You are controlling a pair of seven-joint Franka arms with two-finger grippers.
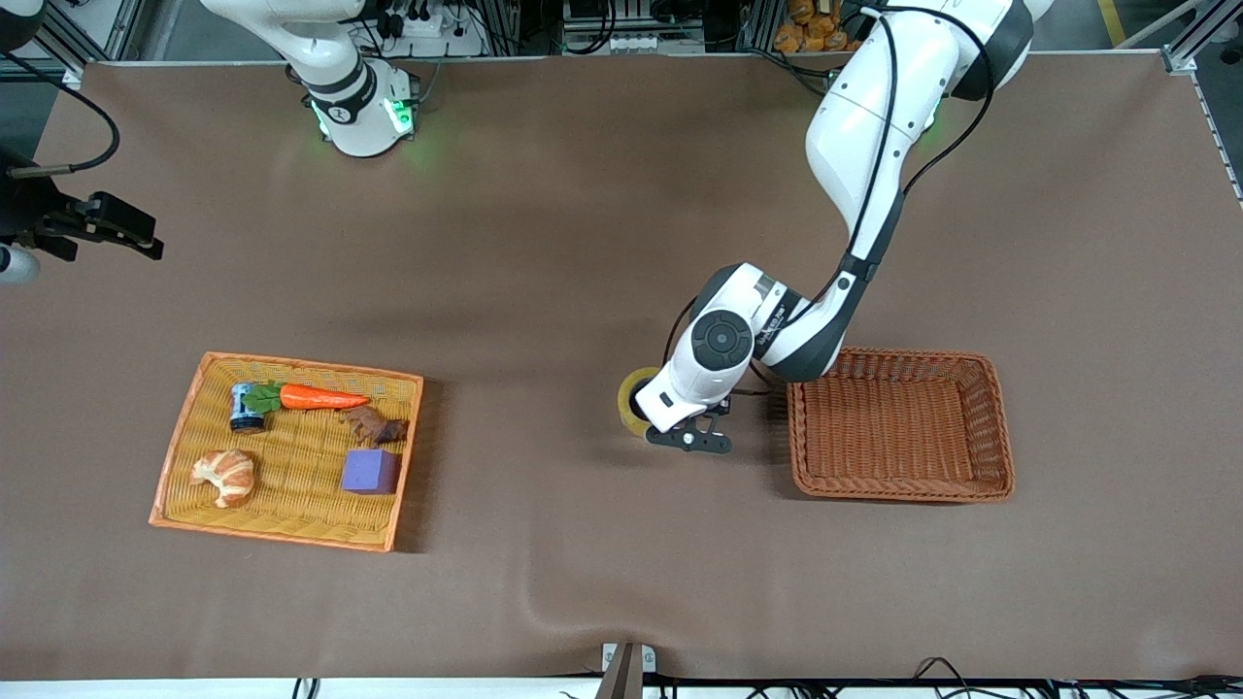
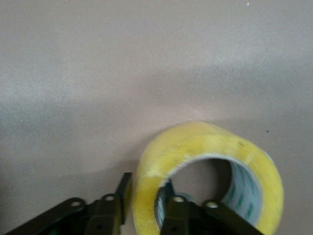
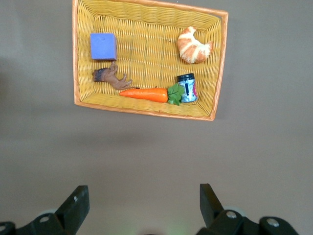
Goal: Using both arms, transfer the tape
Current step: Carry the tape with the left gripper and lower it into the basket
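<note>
The tape (image 1: pixel 631 398), a yellowish ring with a pale core, is on the table between the two baskets, close beside the brown basket (image 1: pixel 991 427). My left gripper (image 1: pixel 649 419) is down at it. In the left wrist view the tape (image 2: pixel 205 142) fills the lower middle. The left gripper (image 2: pixel 146 188) straddles the ring's wall, one finger (image 2: pixel 122 193) outside with a thin gap and the other in the core. My right gripper (image 1: pixel 146 243) is open and empty, held high over the right arm's end of the table; it also shows in the right wrist view (image 3: pixel 142 200).
A yellow basket (image 1: pixel 184 437) toward the right arm's end holds a carrot (image 1: pixel 320 396), a croissant (image 1: pixel 225 476), a purple cube (image 1: pixel 369 471), a small can (image 1: pixel 245 408) and a brown toy (image 1: pixel 374 425). The brown basket is empty. The right wrist view shows the yellow basket (image 3: pixel 220 63).
</note>
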